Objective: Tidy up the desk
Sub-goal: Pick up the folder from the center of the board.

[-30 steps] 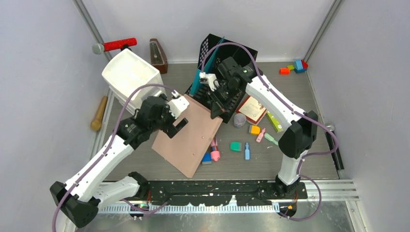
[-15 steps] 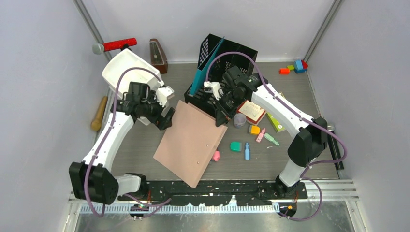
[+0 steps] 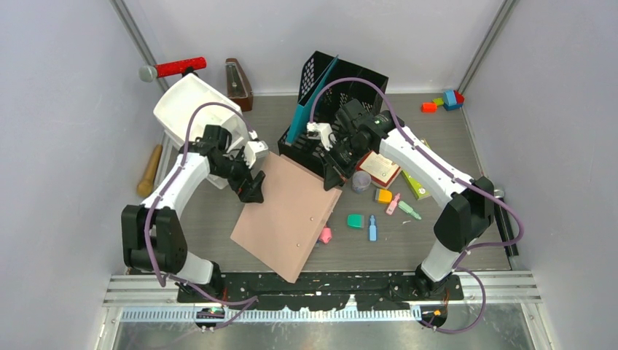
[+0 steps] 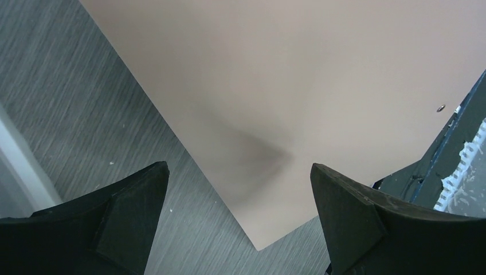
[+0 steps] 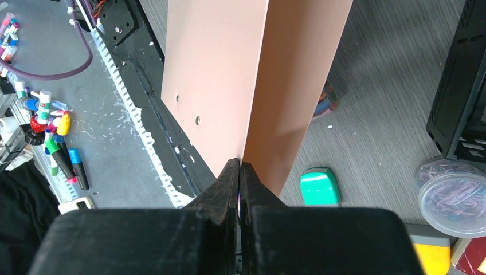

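Pinching shut with the right hand (image 5: 239,166) on the thin edge of the pink folder (image 3: 288,211), beside the black file rack (image 3: 350,80). Spread wide with the left hand (image 4: 238,169) above its opposite corner, gripping nothing. Slanting across the surface (image 3: 430,244). Likely light, stiff, slick: best taken by the edges.

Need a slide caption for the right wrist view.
Right gripper shut on edge of pink folder over the desk, teal block beside.
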`<state>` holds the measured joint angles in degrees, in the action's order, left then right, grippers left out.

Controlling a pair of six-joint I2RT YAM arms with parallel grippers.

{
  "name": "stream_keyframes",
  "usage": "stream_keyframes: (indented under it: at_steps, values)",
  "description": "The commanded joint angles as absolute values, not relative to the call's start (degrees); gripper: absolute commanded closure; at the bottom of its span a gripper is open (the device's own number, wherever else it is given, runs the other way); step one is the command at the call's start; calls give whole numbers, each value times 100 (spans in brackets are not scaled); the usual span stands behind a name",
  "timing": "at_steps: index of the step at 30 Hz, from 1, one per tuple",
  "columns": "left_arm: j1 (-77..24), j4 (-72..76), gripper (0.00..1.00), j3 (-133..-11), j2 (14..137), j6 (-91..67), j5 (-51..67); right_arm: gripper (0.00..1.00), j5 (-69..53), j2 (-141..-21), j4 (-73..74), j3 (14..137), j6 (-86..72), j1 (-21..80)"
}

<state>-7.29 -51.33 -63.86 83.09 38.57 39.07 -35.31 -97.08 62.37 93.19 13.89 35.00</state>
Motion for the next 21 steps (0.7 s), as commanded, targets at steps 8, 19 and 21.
stream_keyframes:
  at_steps: [8,19,21]
  values:
    - [-615,-5213,1,-6479,8727,4782,5090,99,-3681,-9353,6039,9264,1639,3498]
    - [-615,-5582,22,-6468,8848,5077,5741,100,-3688,-9364,6015,9250,1627,3498]
    - [-615,-5563,33,-6489,8801,5004,5667,100,-3677,-9369,6003,9247,1614,3506]
